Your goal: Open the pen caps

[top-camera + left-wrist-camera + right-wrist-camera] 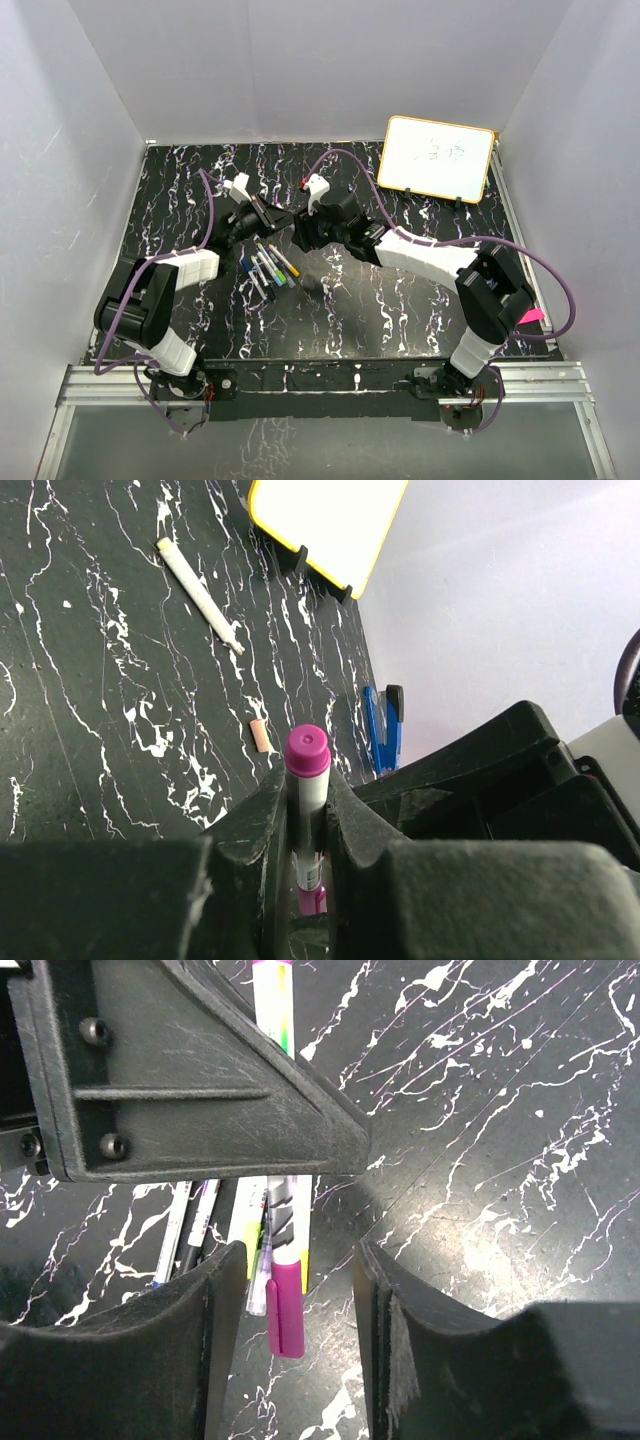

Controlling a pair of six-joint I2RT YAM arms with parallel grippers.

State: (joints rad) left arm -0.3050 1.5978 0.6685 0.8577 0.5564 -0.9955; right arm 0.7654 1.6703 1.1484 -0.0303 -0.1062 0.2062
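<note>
My left gripper (306, 802) is shut on a white-barrelled pen (308, 792) with a magenta end plug (307, 751), and holds it above the table. The pen's magenta cap (285, 1316) hangs from its other end, between the pads (372, 1300) of my right gripper (298, 1305). That gripper is open, with gaps on both sides of the cap. In the top view the two grippers, left (257, 214) and right (299, 229), meet above a row of several pens (270, 268) lying on the table. A loose white pen (198, 592) and a small orange cap (260, 736) lie farther off.
A yellow-framed whiteboard (437, 158) stands at the back right. A blue chunky object (383, 728) lies by the right wall. A pink strip (530, 317) sits behind my right arm. White walls close in the black marbled table (400, 310).
</note>
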